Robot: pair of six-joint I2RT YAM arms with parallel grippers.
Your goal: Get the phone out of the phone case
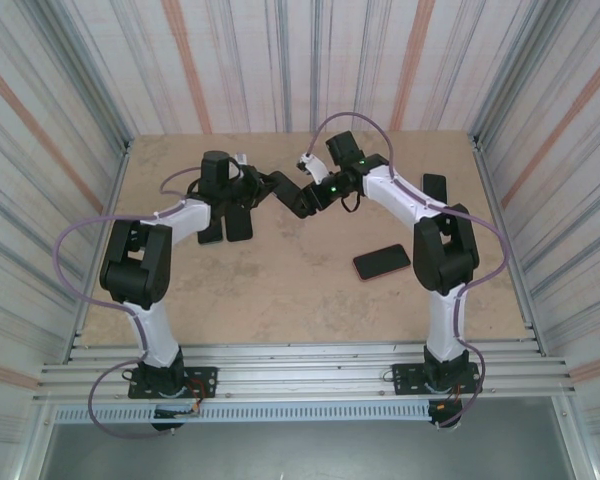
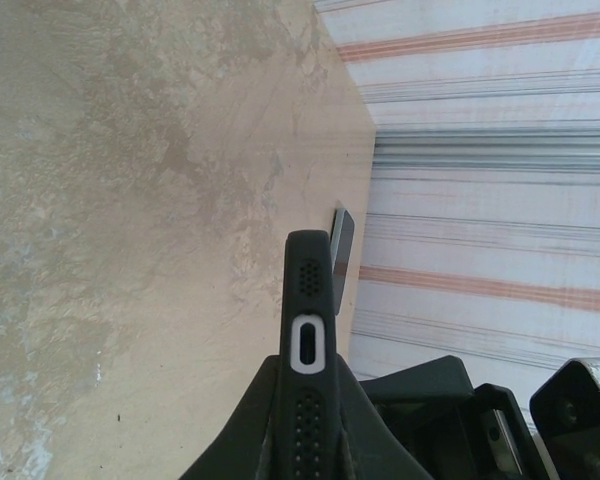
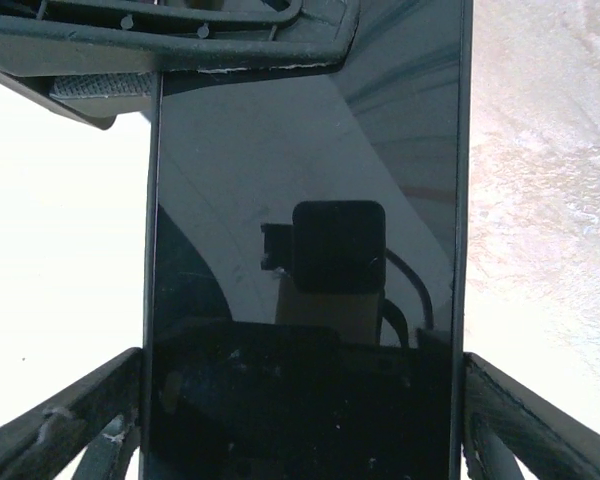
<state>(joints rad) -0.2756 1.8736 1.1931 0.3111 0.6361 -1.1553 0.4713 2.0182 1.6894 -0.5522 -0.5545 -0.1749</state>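
Corrugated striped walls (image 1: 280, 60) box in a tan bench (image 1: 280, 290), and the job looks barely begun: the phone (image 3: 300, 150) seems not yet out of the phone case (image 2: 308, 290), though the seam between them is hard to read. Farthest left, two dark slabs (image 1: 225, 225) lie side by side under the left forearm; whether they are phones or empty cases I cannot tell. Next, the left hand (image 2: 308, 400) is clamped on one end of the phone case, which is held edge-on above the bench with its port cutout facing the wrist camera. The right hand (image 3: 302, 360) has its fingers (image 3: 70, 430) spread wide along both long edges of the glossy screen; whether they press or only flank it I cannot tell. Pulling the phone free is what remains. Farther right, a pink-edged phone (image 1: 381, 261) lies flat, and one more dark slab (image 1: 435, 188) lies near the right wall. Count: two arms, two hands, one held cased phone, four loose slabs.
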